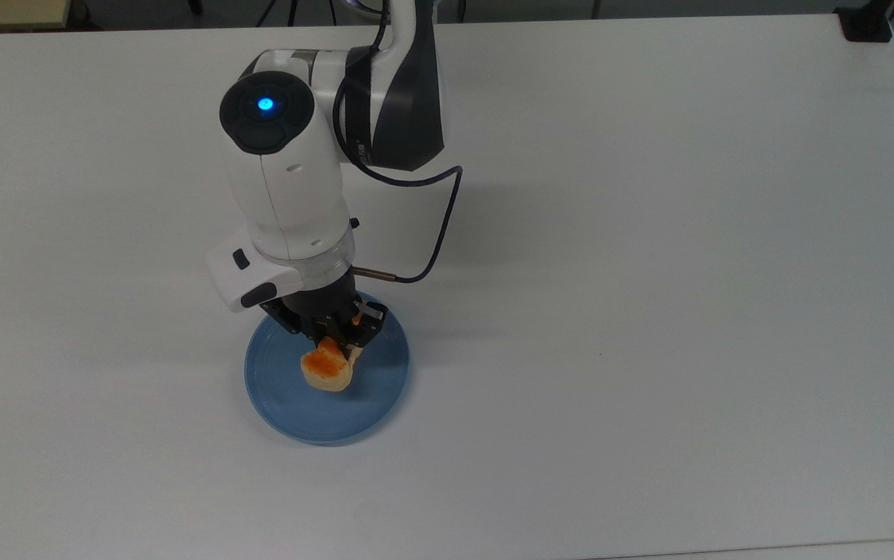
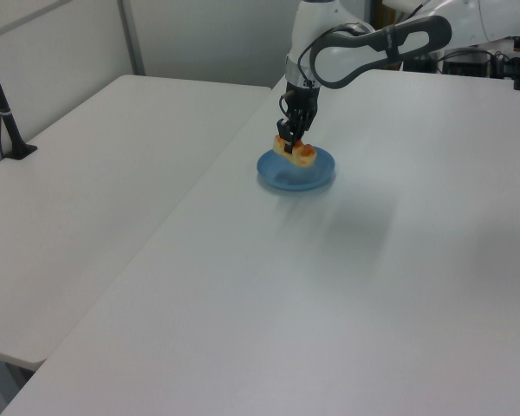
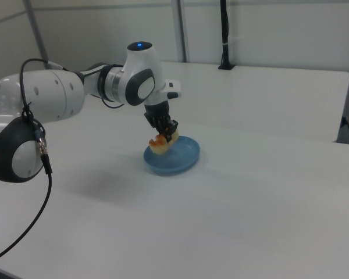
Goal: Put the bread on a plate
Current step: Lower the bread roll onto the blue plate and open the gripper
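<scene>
Gripper (image 1: 336, 340) (image 2: 287, 141) (image 3: 167, 135) clamped on the bread (image 1: 328, 368) (image 2: 295, 150) (image 3: 159, 143), fingers pointing down over the plate (image 1: 291, 408) (image 2: 282, 178) (image 3: 177, 163). White table (image 1: 649, 233) (image 2: 347, 295) (image 3: 221, 221) fills the scene; a second white table (image 2: 95, 173) butts against it on the left view's left, grey partition wall (image 2: 208, 39) behind. Black pole (image 3: 223, 35) stands at the far edge in the right view. Light-blue plate sits near the middle of the table. Bread is above the plate's inner area; cannot tell whether it touches. Loaf's long axis runs roughly along the plate's diameter, tilted, glazed orange-brown top up. Blue light (image 1: 264, 103) (image 3: 139, 44) glows on the arm's wrist. No readable writing.
</scene>
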